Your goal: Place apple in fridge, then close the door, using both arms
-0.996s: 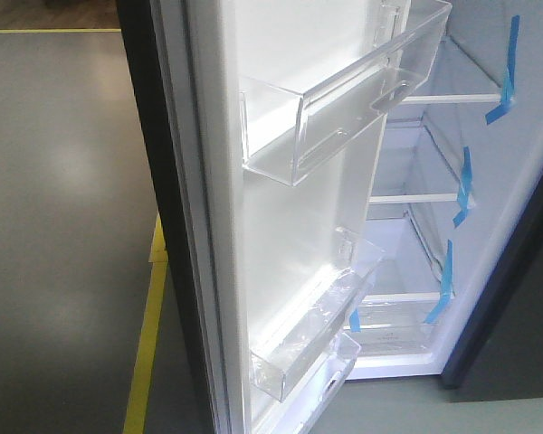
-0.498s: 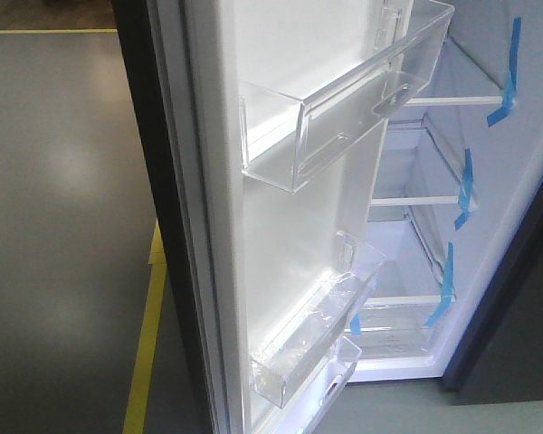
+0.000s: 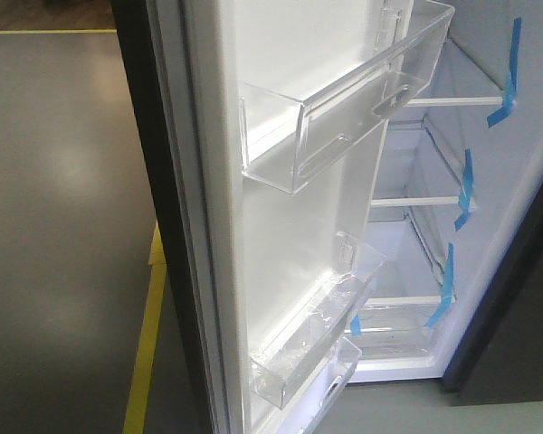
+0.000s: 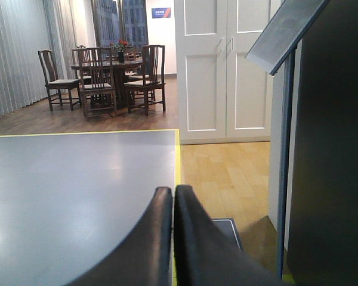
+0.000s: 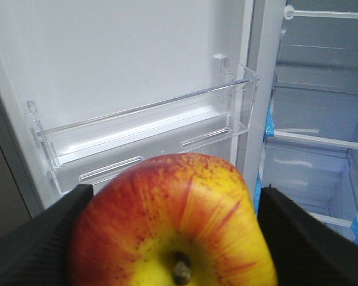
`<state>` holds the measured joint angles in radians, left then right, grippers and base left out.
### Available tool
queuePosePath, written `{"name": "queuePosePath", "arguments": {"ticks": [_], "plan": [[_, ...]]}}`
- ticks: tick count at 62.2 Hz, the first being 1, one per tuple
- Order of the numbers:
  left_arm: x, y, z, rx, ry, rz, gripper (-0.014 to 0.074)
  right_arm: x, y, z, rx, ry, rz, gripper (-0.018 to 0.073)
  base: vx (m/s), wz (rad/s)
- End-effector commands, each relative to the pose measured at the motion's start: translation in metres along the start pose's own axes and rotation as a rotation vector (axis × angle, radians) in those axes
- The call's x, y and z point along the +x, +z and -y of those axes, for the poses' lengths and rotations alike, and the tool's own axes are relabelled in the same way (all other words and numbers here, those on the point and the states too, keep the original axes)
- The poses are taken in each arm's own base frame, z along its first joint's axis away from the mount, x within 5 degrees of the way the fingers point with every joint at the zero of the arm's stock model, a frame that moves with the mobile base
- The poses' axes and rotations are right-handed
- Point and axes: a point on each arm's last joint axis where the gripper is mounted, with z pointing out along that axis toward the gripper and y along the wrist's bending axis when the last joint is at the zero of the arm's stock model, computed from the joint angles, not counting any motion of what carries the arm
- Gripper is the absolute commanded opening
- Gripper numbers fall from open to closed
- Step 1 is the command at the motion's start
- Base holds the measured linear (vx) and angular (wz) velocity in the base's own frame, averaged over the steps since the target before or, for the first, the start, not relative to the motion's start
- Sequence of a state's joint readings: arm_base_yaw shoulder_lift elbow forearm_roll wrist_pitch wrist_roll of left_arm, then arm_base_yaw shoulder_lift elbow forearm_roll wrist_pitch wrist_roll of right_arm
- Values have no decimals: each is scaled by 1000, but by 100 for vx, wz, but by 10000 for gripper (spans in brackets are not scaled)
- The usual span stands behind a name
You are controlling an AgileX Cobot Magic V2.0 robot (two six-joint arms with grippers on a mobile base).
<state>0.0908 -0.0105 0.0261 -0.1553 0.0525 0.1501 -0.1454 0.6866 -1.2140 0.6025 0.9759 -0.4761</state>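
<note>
Red-and-yellow apple (image 5: pixel 167 208) sits clamped in the right gripper (image 5: pixel 176 244), level with the clear door bin (image 5: pixel 143 140) and not yet in the fridge (image 3: pixel 407 253), whose taped glass shelves (image 5: pixel 322 140) lie at the right edge of the wrist view. Over the last second the front view slides slightly, the door (image 3: pixel 281 208) edge drifting left, then holds; I judge the approach has settled with the door wide open. The left gripper (image 4: pixel 173 193) is pressed shut on nothing, facing open floor. Not visible: either arm in the front view, the apple's underside (cut off), and the target shelf. The dark panel (image 4: pixel 334 149) beside the left gripper may be the door's outer face; I cannot tell.
</note>
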Motion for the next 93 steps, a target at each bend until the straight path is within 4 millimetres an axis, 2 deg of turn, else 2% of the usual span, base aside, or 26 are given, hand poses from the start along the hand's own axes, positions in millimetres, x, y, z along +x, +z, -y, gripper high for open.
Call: {"name": "queuePosePath", "arguments": {"ticks": [1, 93], "plan": [[0, -1, -1, -8, -13, 63, -6, -13, -2, 1, 13, 6, 90, -6, 0, 0], [0, -1, -1, -8, -13, 63, -6, -13, -2, 1, 13, 6, 90, -6, 0, 0]]}}
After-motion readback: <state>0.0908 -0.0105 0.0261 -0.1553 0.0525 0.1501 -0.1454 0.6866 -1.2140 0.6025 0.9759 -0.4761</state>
